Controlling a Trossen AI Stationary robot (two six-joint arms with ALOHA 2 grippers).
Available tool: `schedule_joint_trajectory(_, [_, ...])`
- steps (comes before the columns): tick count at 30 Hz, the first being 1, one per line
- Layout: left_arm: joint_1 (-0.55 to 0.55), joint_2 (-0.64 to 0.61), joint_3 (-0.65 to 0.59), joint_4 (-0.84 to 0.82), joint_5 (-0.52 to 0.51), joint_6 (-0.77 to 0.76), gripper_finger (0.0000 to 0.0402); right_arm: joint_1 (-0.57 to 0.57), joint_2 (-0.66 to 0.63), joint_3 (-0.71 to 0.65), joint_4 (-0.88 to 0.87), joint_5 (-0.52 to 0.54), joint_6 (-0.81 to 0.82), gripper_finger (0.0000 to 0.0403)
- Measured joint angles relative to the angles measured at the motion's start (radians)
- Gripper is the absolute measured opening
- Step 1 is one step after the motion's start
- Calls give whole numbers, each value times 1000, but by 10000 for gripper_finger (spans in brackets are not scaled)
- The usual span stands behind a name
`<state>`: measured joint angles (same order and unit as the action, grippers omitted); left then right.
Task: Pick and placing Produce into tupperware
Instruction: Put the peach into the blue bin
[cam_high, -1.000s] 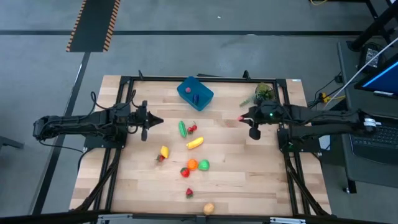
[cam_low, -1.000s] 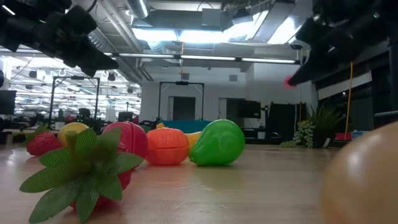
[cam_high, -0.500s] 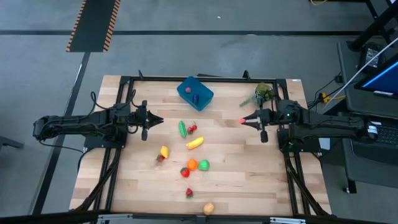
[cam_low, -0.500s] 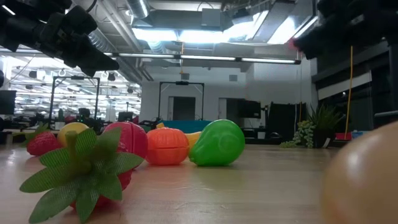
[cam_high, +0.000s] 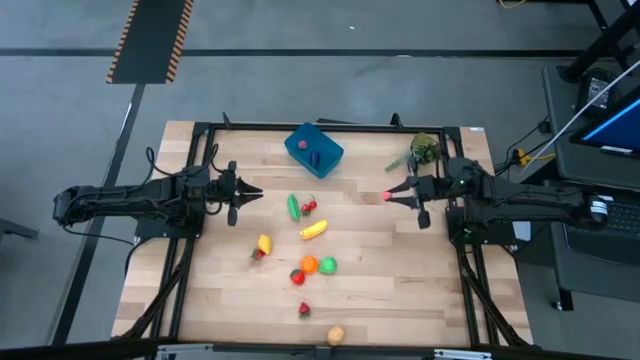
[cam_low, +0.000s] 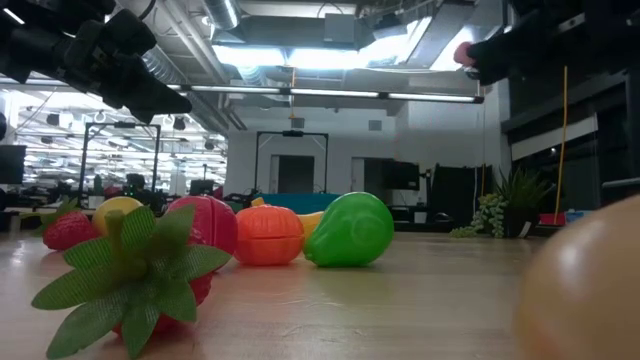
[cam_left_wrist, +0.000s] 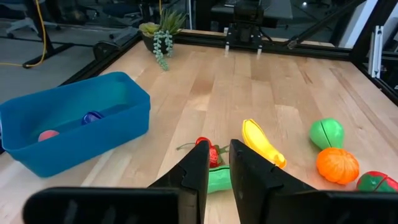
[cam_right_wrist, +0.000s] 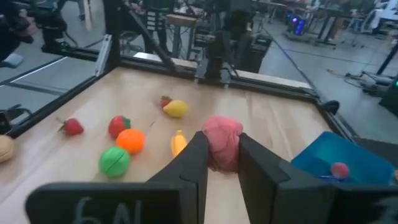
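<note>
My right gripper hovers over the table's right part, shut on a small pink toy fruit, which also shows high up in the low view. The blue tupperware stands near the far edge with a pink piece and a purple piece inside. Loose produce lies mid-table: a green cucumber, a yellow banana, an orange, a green pear, a tan piece. My left gripper waits at the left, empty, with a narrow gap between its fingers. My right gripper pinches the pink toy fruit's sides between its two fingers. The fingers lie about level and point toward the table's left. The toy is lifted clear of the table.
A grey-green plant sprig stands in the far right corner, just behind my right arm. A black frame rail runs around the table. Bare wood lies between the produce and my right gripper.
My right gripper has risen with the pink toy and tipped from slanting down to about level. Its wrist has drawn back toward the table's right edge. The toy sits much higher in the low view than a second ago.
</note>
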<state>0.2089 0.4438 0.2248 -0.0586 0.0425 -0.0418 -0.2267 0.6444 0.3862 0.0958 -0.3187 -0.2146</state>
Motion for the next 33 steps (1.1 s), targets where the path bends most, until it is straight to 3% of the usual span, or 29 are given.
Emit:
schedule_joint_trajectory(9, [0,0,0,0,-1,25,36,-106,151,0,180,-5,0,73])
schedule_joint_trajectory(15, [0,1,0,0,-1,26,24,-177,313,82,184,-109,21,73])
schedule_joint_trajectory(20, [0,1,0,0,-1,26,14,-216,497,222,141,-209,-29,73])
schedule_joint_trajectory(27, [0,1,0,-1,-1,26,3,-267,760,492,-55,-320,-137,73])
schedule_joint_trajectory(33, [0,1,0,-12,-1,26,4,-290,921,721,-241,-356,-211,73])
